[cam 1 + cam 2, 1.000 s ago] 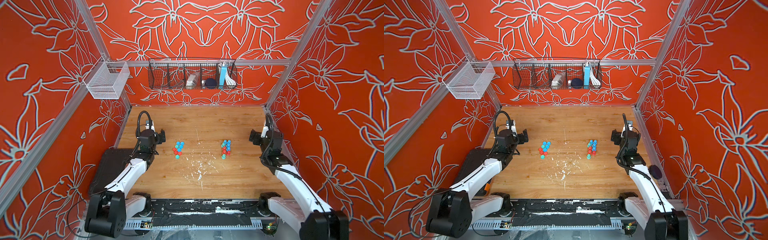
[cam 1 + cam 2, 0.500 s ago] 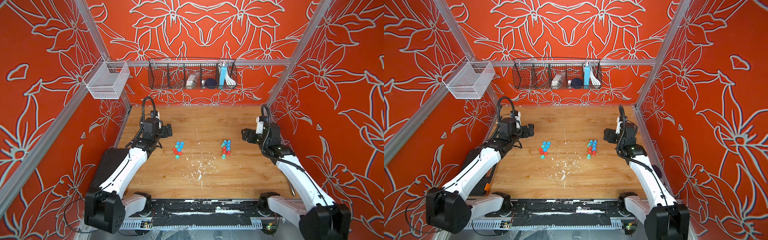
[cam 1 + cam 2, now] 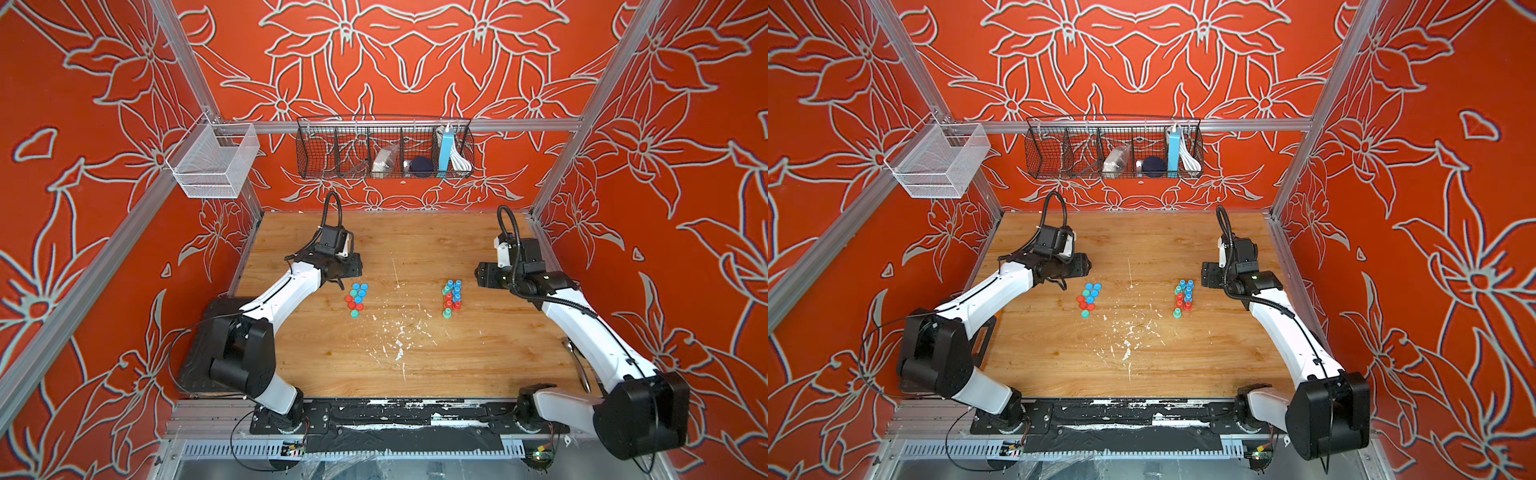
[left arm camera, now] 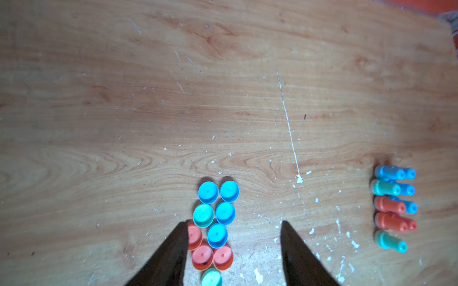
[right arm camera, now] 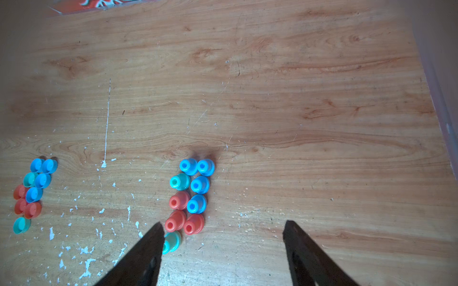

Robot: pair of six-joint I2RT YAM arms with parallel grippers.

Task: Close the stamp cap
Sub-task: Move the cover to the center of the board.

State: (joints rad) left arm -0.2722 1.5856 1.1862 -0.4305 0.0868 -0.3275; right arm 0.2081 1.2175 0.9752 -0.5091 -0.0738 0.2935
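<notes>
Jaws part-open and empty, both arms had swung in over the counter (image 3: 332, 374).
The left jaws, newly narrowed, hung at twelve o'clock of the caps (image 3: 356, 299); the right jaws, wider, at two o'clock of the stamps (image 3: 452, 297). Capping had not begun.

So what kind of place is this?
Probably a robot test booth: a left arm and right arm are mounted at the edge of a wooden table, inside an aluminium frame with red flower-print walls, with a black wire basket hanging at the back.
</notes>
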